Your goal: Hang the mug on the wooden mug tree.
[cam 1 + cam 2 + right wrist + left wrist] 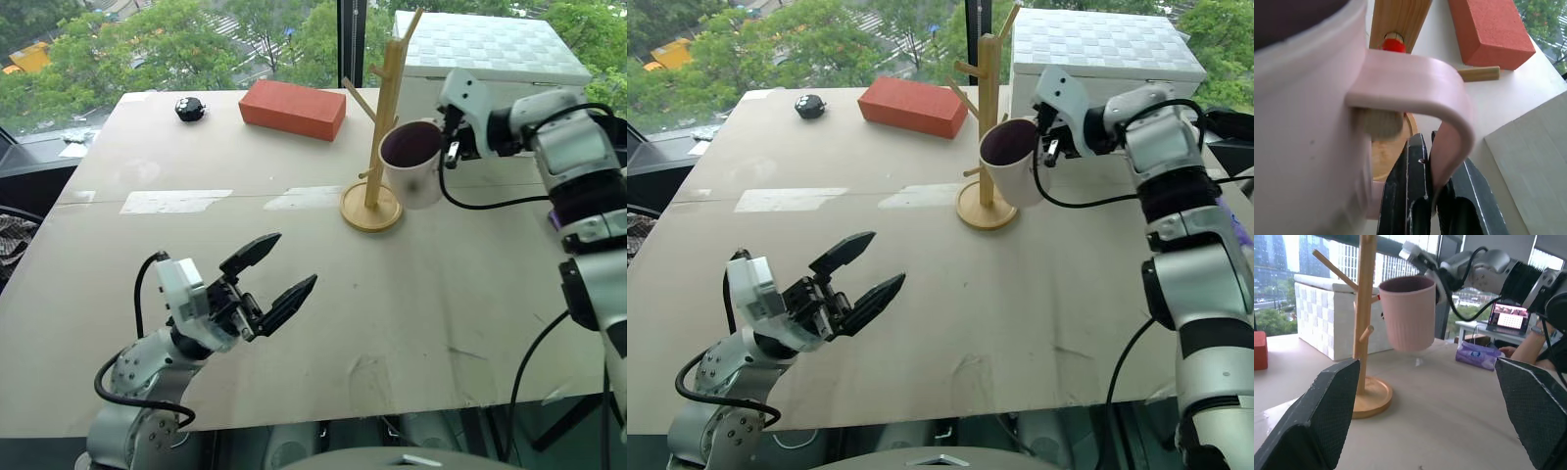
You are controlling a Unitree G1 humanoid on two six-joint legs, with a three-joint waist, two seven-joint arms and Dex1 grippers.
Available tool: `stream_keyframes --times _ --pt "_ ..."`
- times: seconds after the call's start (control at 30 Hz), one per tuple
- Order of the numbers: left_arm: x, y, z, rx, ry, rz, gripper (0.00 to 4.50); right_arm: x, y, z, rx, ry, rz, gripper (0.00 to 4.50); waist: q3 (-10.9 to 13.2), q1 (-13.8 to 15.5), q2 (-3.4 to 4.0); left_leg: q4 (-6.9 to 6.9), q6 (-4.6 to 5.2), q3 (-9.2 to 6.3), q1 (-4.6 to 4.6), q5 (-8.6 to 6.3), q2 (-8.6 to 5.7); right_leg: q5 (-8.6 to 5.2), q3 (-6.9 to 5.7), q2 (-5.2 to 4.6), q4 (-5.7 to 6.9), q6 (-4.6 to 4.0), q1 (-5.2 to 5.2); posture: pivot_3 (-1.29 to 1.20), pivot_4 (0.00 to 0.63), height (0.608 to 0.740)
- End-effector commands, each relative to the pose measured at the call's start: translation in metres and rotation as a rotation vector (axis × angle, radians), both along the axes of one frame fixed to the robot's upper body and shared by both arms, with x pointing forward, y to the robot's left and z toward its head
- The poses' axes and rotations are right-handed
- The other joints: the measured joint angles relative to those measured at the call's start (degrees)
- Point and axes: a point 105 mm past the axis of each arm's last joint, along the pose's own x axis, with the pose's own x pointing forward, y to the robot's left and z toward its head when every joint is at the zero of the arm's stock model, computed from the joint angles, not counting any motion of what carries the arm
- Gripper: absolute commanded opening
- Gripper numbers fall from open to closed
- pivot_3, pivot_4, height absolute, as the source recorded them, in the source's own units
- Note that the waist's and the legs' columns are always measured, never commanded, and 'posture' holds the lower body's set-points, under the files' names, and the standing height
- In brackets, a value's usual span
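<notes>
The pale pink mug [413,166], dark maroon inside, hangs in the air right beside the wooden mug tree [384,117], above its round base [370,208]. My right gripper [452,140] is shut on the mug's handle [1415,83]; its fingers [1410,196] pinch the lower part of the handle. A wooden peg end [1381,122] sits inside the handle loop, and a red-tipped peg [1393,44] shows just beyond it. My left gripper [291,262] is open and holds nothing, low over the near left of the table, pointing toward the tree.
A red brick [292,108] lies behind the tree, and a small black object [189,108] at the far left. A white checkered box [485,49] stands at the back right. At the table's right edge is a purple packet, and beyond the table are a laptop [1508,320] and a person's arm [1528,347].
</notes>
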Motion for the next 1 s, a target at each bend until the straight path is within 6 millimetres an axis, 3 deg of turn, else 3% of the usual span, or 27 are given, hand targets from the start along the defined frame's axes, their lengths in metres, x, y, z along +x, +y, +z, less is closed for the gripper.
stream_keyframes --times 0.03,0.23,0.43,0.57,0.8,1.0 --pt "-0.011 0.005 0.018 -0.029 -0.092 -0.002 4.5 0.004 -0.001 0.011 0.0 -0.042 0.0 1.36 0.0 0.21 0.0 0.0 0.0 -0.01 -0.02 0.0 0.0 0.0 -0.01 0.0 -0.01 0.0 0.0 0.0 0.15 0.74" --pt "-0.009 0.011 0.015 -0.025 -0.092 0.014 4.5 0.003 -0.019 0.026 0.051 -0.096 -0.048 4.15 0.02 0.24 0.02 0.0 0.0 0.03 -0.06 0.0 -0.05 0.0 -0.03 -0.09 -0.05 0.0 0.0 0.0 0.15 0.74" --pt "0.006 0.005 -0.003 0.04 0.002 0.029 4.5 -0.027 -0.059 0.031 0.132 -0.088 -0.085 4.15 0.02 0.71 0.02 -0.02 0.0 -0.09 -0.07 0.0 -0.05 -0.01 -0.14 -0.09 -0.07 0.0 0.02 0.0 0.15 0.74" --pt "0.015 0.0 -0.02 0.115 0.093 0.015 4.5 -0.065 -0.082 0.013 0.175 -0.091 -0.093 4.15 0.02 1.23 0.01 -0.03 0.0 -0.09 -0.09 0.0 -0.04 0.0 -0.14 -0.08 -0.07 0.02 0.03 0.0 0.15 0.74" --pt "0.022 0.004 -0.047 0.27 0.248 -0.027 4.5 -0.13 -0.11 -0.06 0.29 -0.077 -0.307 4.15 -0.03 1.64 -0.06 -0.05 -0.01 -0.13 0.01 -0.01 0.03 -0.02 -0.12 0.01 -0.01 0.05 0.03 0.0 0.15 0.74" --pt "0.026 0.015 -0.055 0.312 0.298 -0.051 4.5 -0.172 -0.111 -0.105 0.351 -0.004 -0.435 4.15 0.06 1.48 0.13 0.01 -0.01 -0.03 0.04 -0.01 0.01 -0.16 -0.02 -0.02 -0.02 0.28 0.04 0.0 0.15 0.74"
